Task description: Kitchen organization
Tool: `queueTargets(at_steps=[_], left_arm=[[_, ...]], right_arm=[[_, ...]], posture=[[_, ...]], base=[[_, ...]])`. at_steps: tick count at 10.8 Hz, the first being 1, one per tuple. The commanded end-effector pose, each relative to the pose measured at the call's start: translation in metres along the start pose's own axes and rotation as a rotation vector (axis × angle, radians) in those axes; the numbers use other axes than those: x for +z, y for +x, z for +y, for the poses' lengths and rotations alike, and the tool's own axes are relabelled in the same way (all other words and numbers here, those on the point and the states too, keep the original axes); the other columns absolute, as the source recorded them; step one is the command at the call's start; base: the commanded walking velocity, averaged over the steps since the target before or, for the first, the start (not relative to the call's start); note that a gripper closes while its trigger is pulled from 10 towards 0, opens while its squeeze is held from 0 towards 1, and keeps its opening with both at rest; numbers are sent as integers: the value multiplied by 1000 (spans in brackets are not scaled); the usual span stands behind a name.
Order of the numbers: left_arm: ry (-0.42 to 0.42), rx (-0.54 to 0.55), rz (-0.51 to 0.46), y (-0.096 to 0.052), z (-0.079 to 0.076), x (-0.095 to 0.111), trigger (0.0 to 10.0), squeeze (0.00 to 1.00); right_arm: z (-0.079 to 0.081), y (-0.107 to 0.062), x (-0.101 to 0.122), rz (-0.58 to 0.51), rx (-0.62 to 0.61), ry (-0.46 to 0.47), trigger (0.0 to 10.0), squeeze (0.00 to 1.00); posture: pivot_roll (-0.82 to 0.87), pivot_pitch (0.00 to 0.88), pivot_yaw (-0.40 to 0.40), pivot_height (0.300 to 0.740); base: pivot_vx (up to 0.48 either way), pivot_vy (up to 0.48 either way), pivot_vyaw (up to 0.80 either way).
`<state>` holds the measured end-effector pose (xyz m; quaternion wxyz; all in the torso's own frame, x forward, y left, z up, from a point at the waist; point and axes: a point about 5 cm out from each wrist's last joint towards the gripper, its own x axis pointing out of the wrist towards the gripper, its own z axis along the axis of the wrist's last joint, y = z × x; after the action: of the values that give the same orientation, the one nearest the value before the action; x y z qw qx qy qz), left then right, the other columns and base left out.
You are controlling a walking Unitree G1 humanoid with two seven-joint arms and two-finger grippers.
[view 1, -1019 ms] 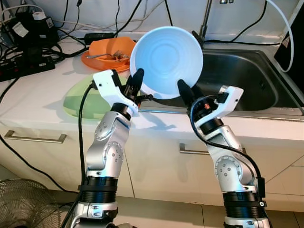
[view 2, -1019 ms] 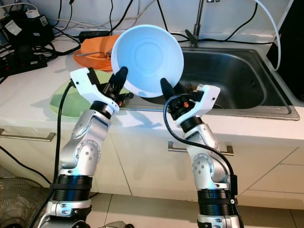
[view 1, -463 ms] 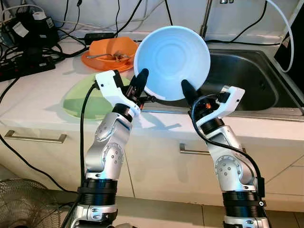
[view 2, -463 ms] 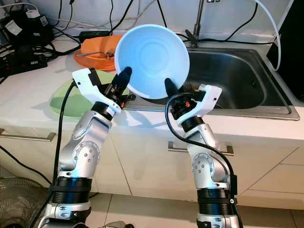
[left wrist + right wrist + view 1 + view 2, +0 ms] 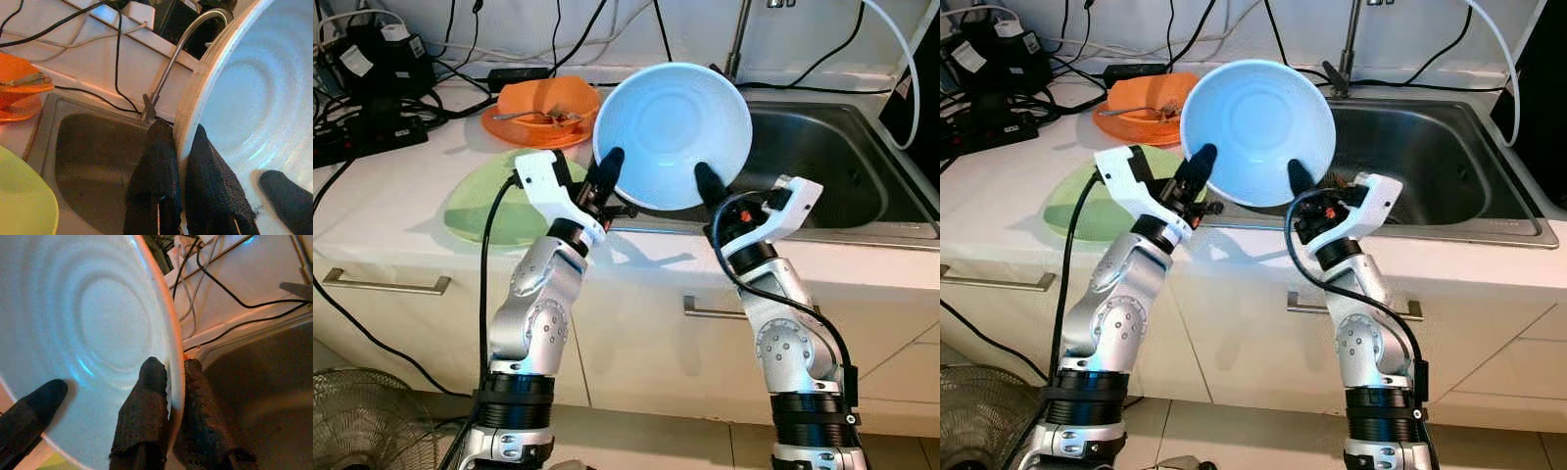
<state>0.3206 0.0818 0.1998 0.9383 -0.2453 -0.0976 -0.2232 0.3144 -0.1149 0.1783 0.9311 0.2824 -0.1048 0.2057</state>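
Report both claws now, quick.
Left claw: shut on the blue bowl, pinching its rim.
Right claw: shut on the same bowl's rim.

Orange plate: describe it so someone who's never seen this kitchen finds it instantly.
Start at the steel sink set in the white counter. To the sink's left, near the back wall, sits the orange plate, behind the green plate. Unlike the plain green plate and the pale blue bowl pinched at its rim by the left gripper and right gripper, it carries cutlery and food scraps.
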Motion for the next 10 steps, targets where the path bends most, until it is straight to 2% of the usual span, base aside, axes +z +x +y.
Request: queueTargets(at_steps=[1, 6, 7, 9, 10], left_arm=[[27, -21, -28, 2, -4, 7, 10000, 1000], [83, -35, -3, 0, -6, 1, 10000, 1000], [137, -93, 46, -3, -12, -5, 10000, 0], [183, -121, 95, -5, -14, -15, 10000, 0], [193, -125, 118, -7, -13, -21, 10000, 0]], right_arm=[[3, 3, -1, 12, 23, -6, 0, 0], [-2, 6, 4, -15, -32, 4, 0, 0], [-9, 7, 8, -40, -88, 3, 0, 0], [-17, 11, 17, -85, -162, -11, 0, 0], [-24, 15, 31, -140, -216, -14, 0, 0]], posture=[[84, 0, 41, 740], [83, 0, 39, 740], [86, 0, 38, 740], [86, 0, 38, 740], [85, 0, 38, 740]], base=[[0, 0, 0], [0, 0, 0], [0, 0, 0], [0, 0, 0], [0, 0, 0]])
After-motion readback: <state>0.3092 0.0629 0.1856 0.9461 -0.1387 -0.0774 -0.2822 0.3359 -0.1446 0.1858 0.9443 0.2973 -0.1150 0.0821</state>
